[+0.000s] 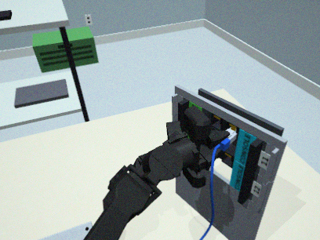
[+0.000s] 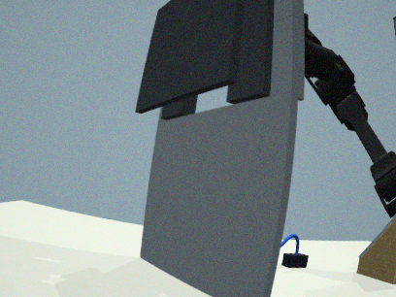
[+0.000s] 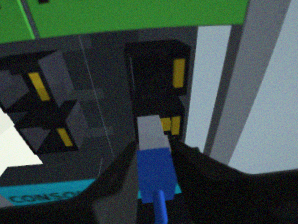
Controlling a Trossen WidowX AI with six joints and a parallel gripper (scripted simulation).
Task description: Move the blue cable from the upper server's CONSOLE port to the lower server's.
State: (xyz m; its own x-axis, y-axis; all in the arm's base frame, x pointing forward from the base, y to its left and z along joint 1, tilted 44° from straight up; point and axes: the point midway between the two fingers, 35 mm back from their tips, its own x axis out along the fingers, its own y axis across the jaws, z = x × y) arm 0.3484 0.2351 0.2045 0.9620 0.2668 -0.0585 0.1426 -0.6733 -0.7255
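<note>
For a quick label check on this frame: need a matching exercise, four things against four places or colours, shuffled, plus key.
Things
1. cable
2. gripper
3. number plates
4. CONSOLE label strip

Places, colours, states
A. teal
B. shut on the plug
C. blue
D. at the panel's side edge, reading 11 and 12

Pairs
1-C
2-B
3-D
4-A
</note>
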